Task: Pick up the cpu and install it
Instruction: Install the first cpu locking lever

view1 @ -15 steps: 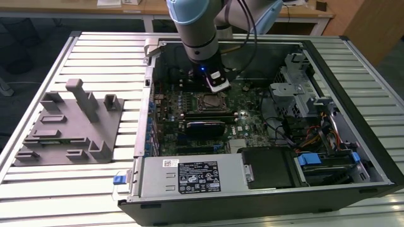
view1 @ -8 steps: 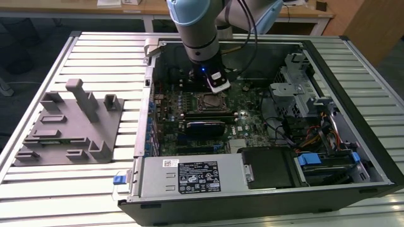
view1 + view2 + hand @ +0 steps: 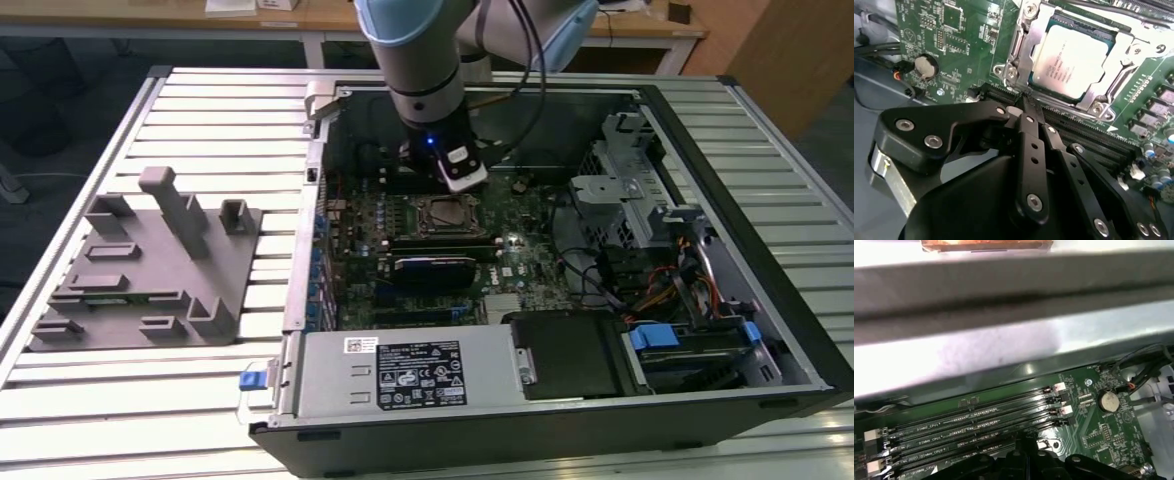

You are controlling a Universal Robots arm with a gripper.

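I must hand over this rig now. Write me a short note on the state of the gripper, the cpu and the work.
Gripper: fingers closed together, holding nothing, poised over the memory slots beside the socket.
The cpu: already lying in the socket frame on the motherboard, inside the open computer case.
Done: the cpu is placed.
Left: whether the retention frame is latched cannot be told; check it.

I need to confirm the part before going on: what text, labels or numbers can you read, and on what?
On the cpu: several lines of print on its metal top, too small to read.
On the power supply label: dense print, too small to read.
Along the memory slots: white lettering, too faint to read surely.
Nothing can be quoted with confidence.
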